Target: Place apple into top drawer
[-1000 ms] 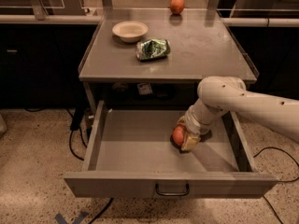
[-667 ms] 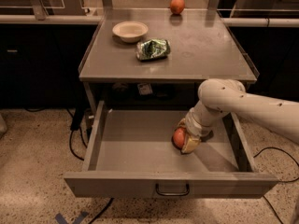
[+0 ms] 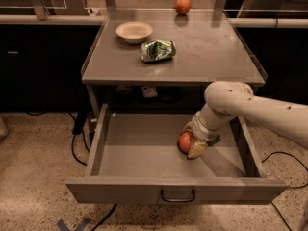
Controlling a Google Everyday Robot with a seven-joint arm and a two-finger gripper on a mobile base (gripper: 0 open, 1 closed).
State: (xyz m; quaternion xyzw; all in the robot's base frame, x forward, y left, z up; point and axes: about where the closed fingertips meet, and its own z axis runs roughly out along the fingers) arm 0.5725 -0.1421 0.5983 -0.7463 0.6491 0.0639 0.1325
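The top drawer (image 3: 139, 148) is pulled fully open below the grey table; its front panel carries a small dark wire handle (image 3: 177, 196). The red apple (image 3: 184, 142) is low inside the drawer, right of its middle, at or just above the floor. My gripper (image 3: 190, 142) reaches down into the drawer from the right on a white arm and is starting to open at the apple, with a pale finger (image 3: 197, 147) wrapped around its right side.
On the table top (image 3: 211, 52) stand a pale bowl (image 3: 134, 31), a crumpled green bag (image 3: 158, 50) and a small orange fruit (image 3: 182, 6) at the back edge. Dark cables lie on the speckled floor at both sides. Dark cabinets flank the table.
The gripper has started to open; the arm, the gripper and the apple stay in the same spot inside the drawer.
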